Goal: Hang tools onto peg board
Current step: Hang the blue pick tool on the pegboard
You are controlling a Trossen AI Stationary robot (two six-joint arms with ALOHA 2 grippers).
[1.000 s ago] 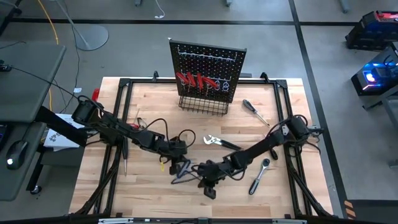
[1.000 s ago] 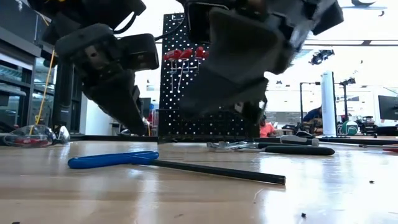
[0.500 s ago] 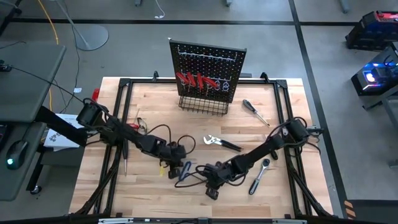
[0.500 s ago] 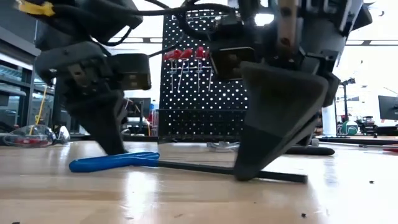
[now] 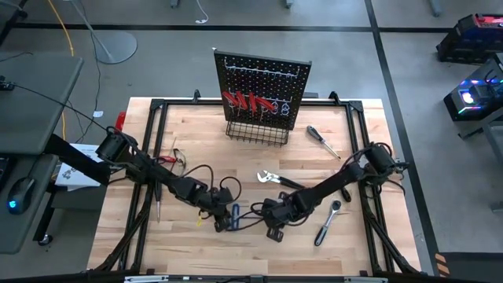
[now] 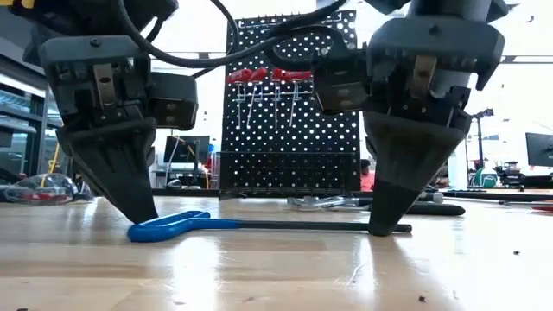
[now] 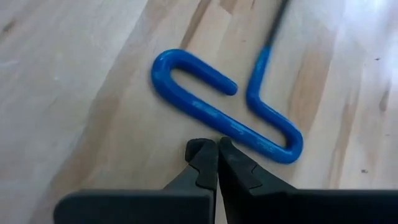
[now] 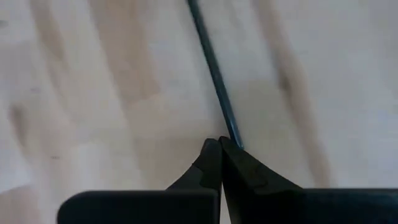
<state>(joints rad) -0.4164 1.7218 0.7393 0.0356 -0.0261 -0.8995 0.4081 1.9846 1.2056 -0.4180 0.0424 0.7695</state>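
The blue-handled T-key (image 5: 233, 214) lies flat on the wooden table between my two grippers. In the low view its looped blue handle (image 6: 173, 227) points toward my left gripper and its dark shaft (image 6: 302, 226) toward my right. My left gripper (image 7: 217, 144) is shut, pointing down beside the handle. My right gripper (image 8: 220, 144) is shut, pointing down at the shaft's free end. The black peg board (image 5: 263, 82) stands at the table's far edge with red-handled screwdrivers (image 5: 247, 101) hanging on its hooks and a wire basket (image 5: 257, 132) below. My left gripper's shut fingertips (image 7: 202, 146) stand right against the side of the handle's long bar (image 7: 231, 126), coming from above with the tips at the table. I cannot tell whether they touch it. My right gripper's shut fingertips (image 8: 229, 146) come down from above onto the free end of the shaft (image 8: 231, 132), which runs under them. The shaft lies flat on the table.
A silver adjustable wrench with a black handle lies just beyond the grippers. A chrome ratchet (image 5: 328, 222) lies near the right arm and a black-handled screwdriver (image 5: 322, 141) beside the board. A dark screwdriver (image 5: 157, 196) and a red-handled tool (image 5: 165, 159) lie at the left.
Both grippers have come down to the table top, my left beside the blue handle and my right at the shaft's end. The T-key has turned on the table and now lies across the low view, its handle slid toward the right gripper.
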